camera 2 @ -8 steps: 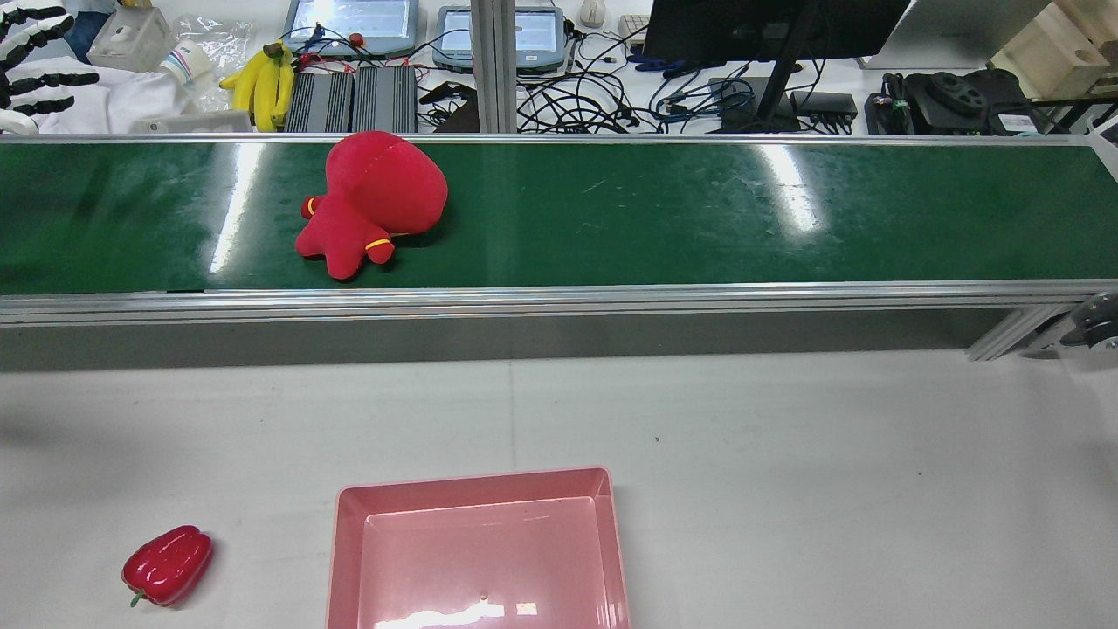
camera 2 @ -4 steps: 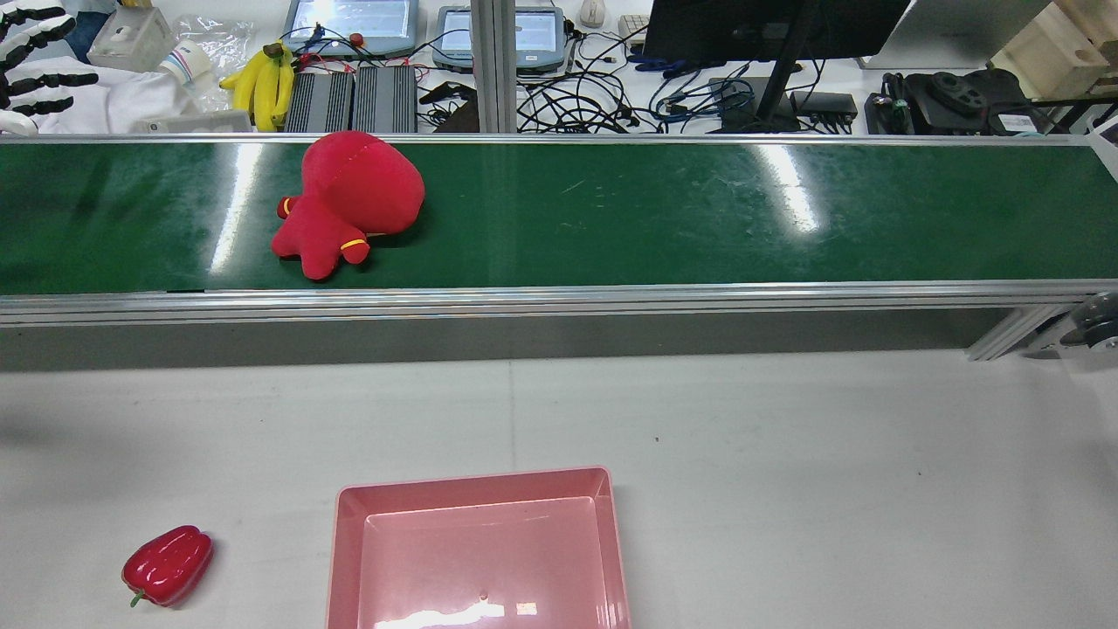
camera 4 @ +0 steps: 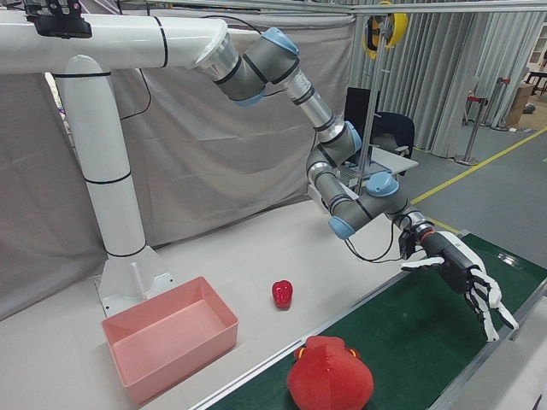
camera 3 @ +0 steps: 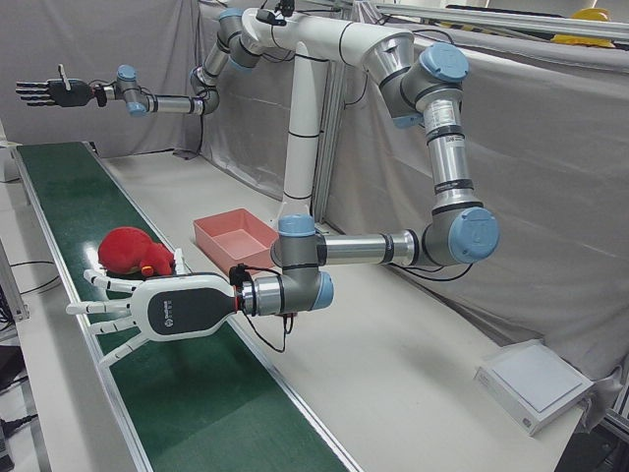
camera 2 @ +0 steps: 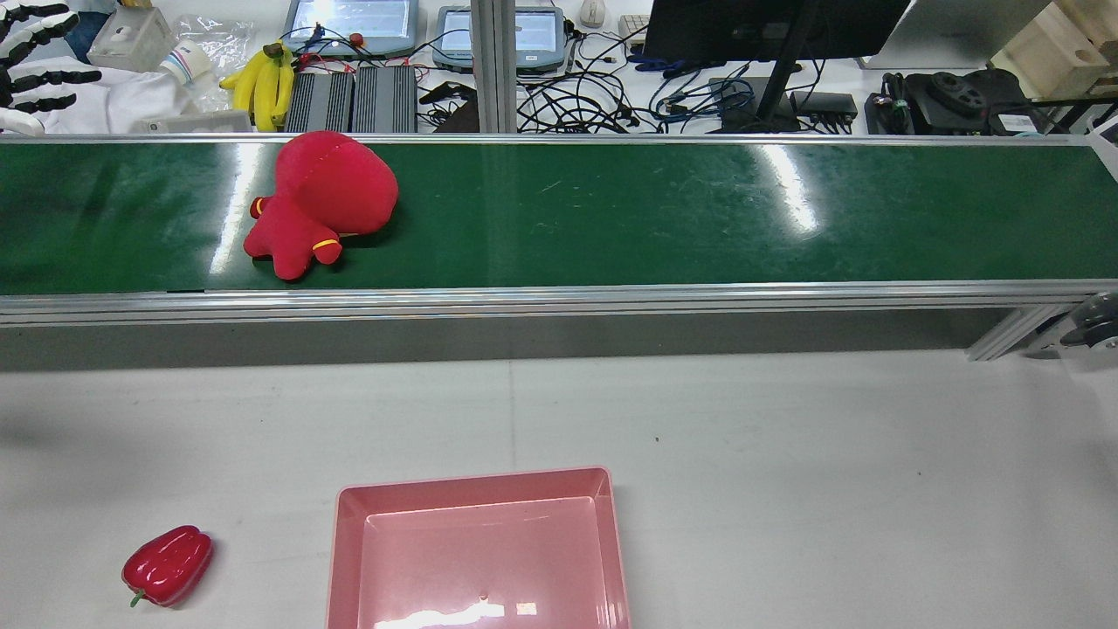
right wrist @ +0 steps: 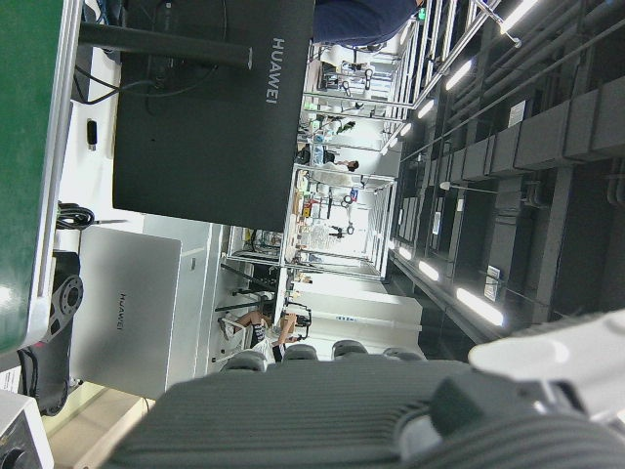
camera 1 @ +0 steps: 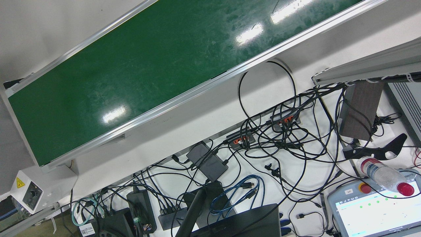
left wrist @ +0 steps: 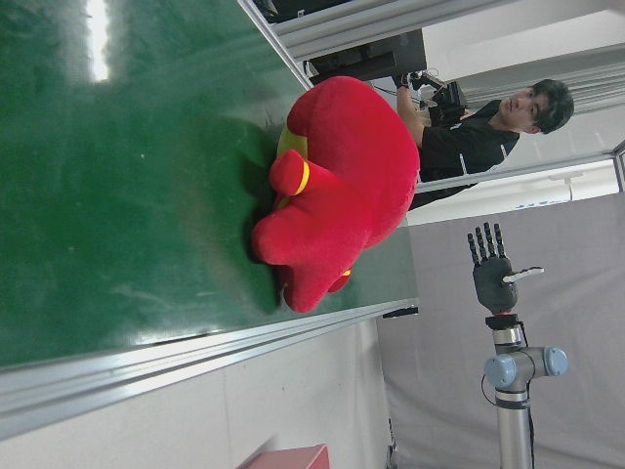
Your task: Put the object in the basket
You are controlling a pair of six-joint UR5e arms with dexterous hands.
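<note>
A red plush toy [camera 2: 319, 196] lies on the green conveyor belt [camera 2: 655, 210], left of the middle; it also shows in the corner views [camera 3: 128, 251] [camera 4: 329, 380] and fills the left hand view [left wrist: 337, 186]. My left hand [camera 2: 35, 52] hovers open over the belt's left end, fingers spread, a short way from the toy [camera 3: 157, 308] [camera 4: 453, 265]. My right hand [camera 3: 54, 91] is raised high over the far end, open and holding nothing [left wrist: 493, 274]. The pink basket [camera 2: 476, 476] stands empty on the white table near the pedestal [camera 3: 221, 246] [camera 4: 184, 359].
A red bell pepper [camera 2: 168, 565] lies on the table left of the basket [camera 4: 282, 293]. Beyond the belt are bananas [camera 2: 262, 83], tablets, a monitor and tangled cables [camera 1: 263, 138]. A person [left wrist: 469, 127] stands past the belt's far side.
The plush toy has travelled left along the belt, closer to my left hand. Neither hand has visibly moved, and the pepper and basket stay put.
</note>
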